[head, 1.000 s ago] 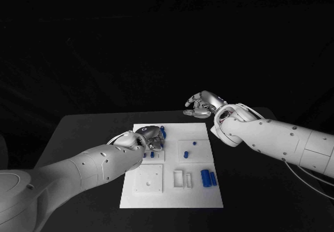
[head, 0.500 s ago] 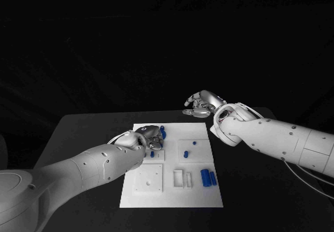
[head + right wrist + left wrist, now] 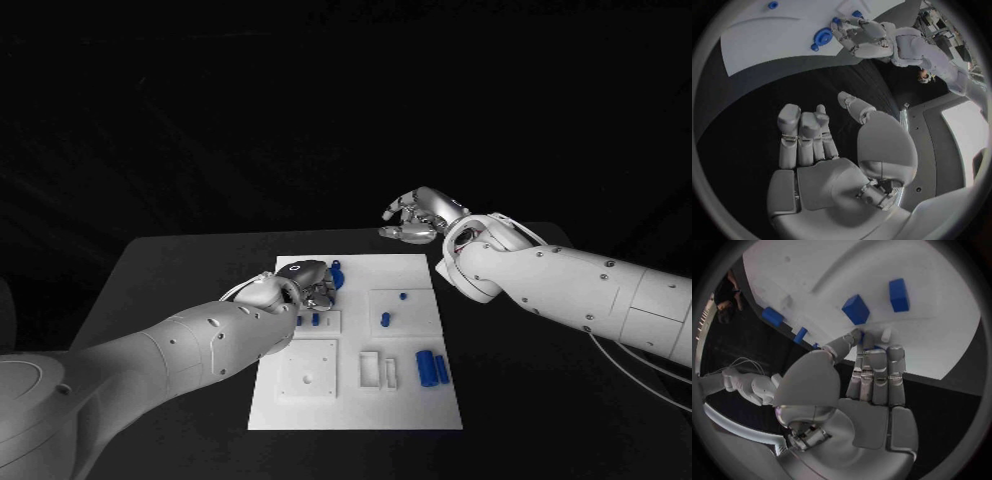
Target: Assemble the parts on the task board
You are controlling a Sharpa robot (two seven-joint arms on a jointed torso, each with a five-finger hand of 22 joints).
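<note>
One white board (image 3: 411, 400) lies in the middle of the dark surface (image 3: 159, 265), and two robot hands are over or near it. In the head view I count seven blue pieces showing on the board: one upright peg (image 3: 336, 270) near the far edge beside the left robot hand (image 3: 306, 283), two small pieces (image 3: 315, 320) just below that hand, two small pieces in the square recess to the right, and two longer bars (image 3: 431, 367) lying side by side near the front right corner. The board also has a square plate with holes (image 3: 307, 372) and a narrow slotted block (image 3: 378, 369), both white.

The left wrist view gives what the head view cannot: the fingertips (image 3: 873, 347) of the left robot hand are bunched together and pressed down on the white board, with a bit of blue showing between them, though I cannot tell whether they truly grip it. Two blue blocks (image 3: 856, 309) stand just beyond the fingertips, and further blue pieces sit at the board's edge.

The right wrist view shows the right robot hand (image 3: 820, 145) above bare dark surface, off the board, its fingers loosely curled and apart, holding nothing. In the head view this right robot hand (image 3: 418, 218) hangs beyond the board's far right corner.
</note>
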